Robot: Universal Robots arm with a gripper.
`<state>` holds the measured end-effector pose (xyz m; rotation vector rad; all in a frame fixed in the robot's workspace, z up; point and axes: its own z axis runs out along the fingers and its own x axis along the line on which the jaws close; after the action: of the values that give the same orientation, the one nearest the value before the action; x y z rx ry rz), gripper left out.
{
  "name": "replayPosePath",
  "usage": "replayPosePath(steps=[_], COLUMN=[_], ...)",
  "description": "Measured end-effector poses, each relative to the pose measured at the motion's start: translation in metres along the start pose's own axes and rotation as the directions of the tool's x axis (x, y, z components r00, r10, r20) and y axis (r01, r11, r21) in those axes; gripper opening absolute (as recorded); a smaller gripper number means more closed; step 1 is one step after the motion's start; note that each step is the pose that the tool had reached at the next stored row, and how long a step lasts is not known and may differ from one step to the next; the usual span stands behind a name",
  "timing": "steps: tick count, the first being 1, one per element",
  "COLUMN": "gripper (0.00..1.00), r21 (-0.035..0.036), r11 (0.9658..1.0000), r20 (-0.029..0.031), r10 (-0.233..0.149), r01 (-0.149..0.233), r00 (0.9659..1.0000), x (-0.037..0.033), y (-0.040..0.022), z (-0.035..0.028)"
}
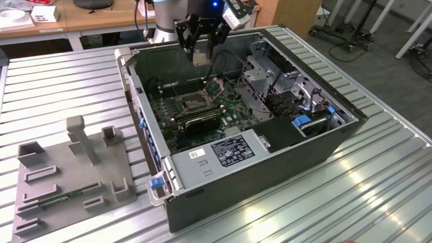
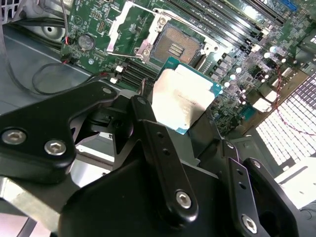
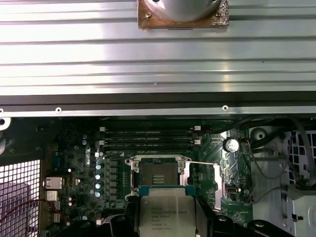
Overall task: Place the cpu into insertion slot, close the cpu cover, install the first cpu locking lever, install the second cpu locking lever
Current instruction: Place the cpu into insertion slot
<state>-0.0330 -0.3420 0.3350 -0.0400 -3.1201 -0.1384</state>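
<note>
My gripper (image 1: pixel 200 52) hangs over the back of the open computer case (image 1: pixel 337 136), shut on the cpu (image 1: pixel 200 57). In both wrist views the cpu (image 2: pixel 182 96) (image 3: pixel 167 213) shows its pale metal top, pinched at two opposite edges by the black fingers (image 2: pixel 145 123). It is held in the air, above and to one side of the bare insertion slot (image 2: pixel 177 45) (image 3: pixel 159 177) (image 1: pixel 192 104). The cpu cover (image 2: pixel 129 27) (image 3: pixel 217 181) is flipped open beside the slot. A thin wire locking lever (image 3: pixel 202 163) stands raised at the cover's edge.
Memory slots (image 3: pixel 148 138) run along one side of the slot. A drive cage (image 1: pixel 270 81) and power supply (image 1: pixel 226 150) stand inside the case. On the exterior view's left a grey fixture tray (image 1: pixel 68 177) lies on the ribbed metal table (image 1: pixel 60 86).
</note>
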Motion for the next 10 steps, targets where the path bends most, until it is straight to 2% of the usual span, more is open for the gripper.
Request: replayPosePath(steps=[10], gripper=[0.54], r21=[0.0000], r11=[1.0000], r20=[0.0002], r10=[0.000], r01=[0.000], r00=[1.0000], x=[0.0010], y=[-0.0003], z=[0.0032])
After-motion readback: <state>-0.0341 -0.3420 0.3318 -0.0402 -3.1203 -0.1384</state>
